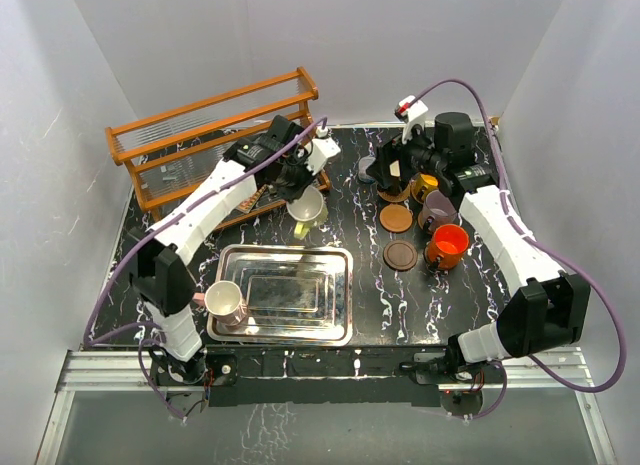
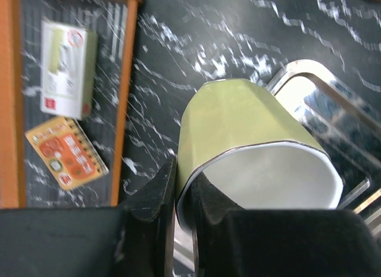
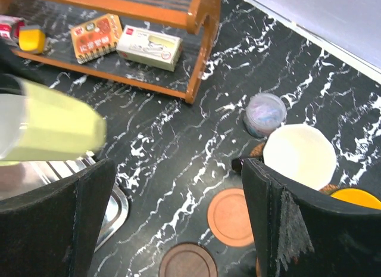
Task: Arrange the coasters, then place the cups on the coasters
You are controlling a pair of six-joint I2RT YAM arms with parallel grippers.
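My left gripper is shut on the rim of the olive-yellow cup, one finger inside and one outside. The tilted cup hangs at the far edge of the steel tray. My right gripper stands open above the table with nothing between its fingers. Just below it lie an orange coaster and a dark brown coaster. A cream cup stands by the right finger on a partly hidden coaster. Yellow, mauve and red-orange cups stand at the right. A pink cup sits at the tray's left edge.
A wooden rack with small boxes beneath it stands at the back left. A small grey-blue pot sits just left of the cream cup. The tray lies to the left of the right gripper.
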